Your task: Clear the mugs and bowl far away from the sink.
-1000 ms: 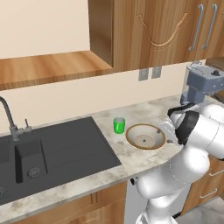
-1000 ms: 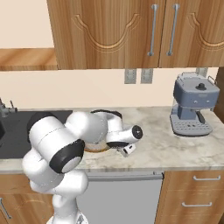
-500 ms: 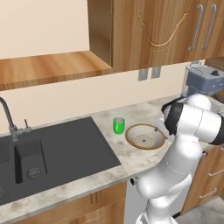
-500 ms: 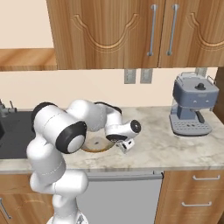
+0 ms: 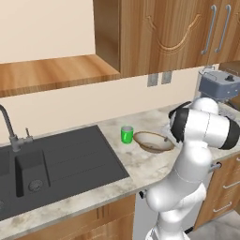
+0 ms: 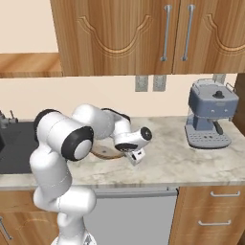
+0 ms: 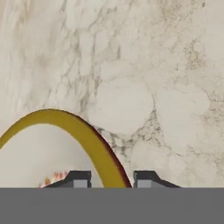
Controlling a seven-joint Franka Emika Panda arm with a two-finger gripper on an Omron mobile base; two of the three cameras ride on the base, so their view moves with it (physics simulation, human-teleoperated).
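Down at the counter, the gripper (image 7: 111, 177) stood with its jaws narrowed astride the bowl (image 5: 152, 141), one finger inside the rim and one outside; the pads were already pressing the rim. That bowl was tipped and starting to lift off the marble counter (image 6: 191, 160), right of the sink (image 5: 51, 161), with the green mug (image 5: 126, 134) just beside it on the sink side. Judging by its look, the bowl was stiff, light and rather slick, probably breakable, so the thin rim was the sensible place to pinch, though it might tip further under its own width. Further right stood a blue-grey coffee machine (image 6: 209, 114), well apart, leaving open counter between. Nothing seemed to block a move that way
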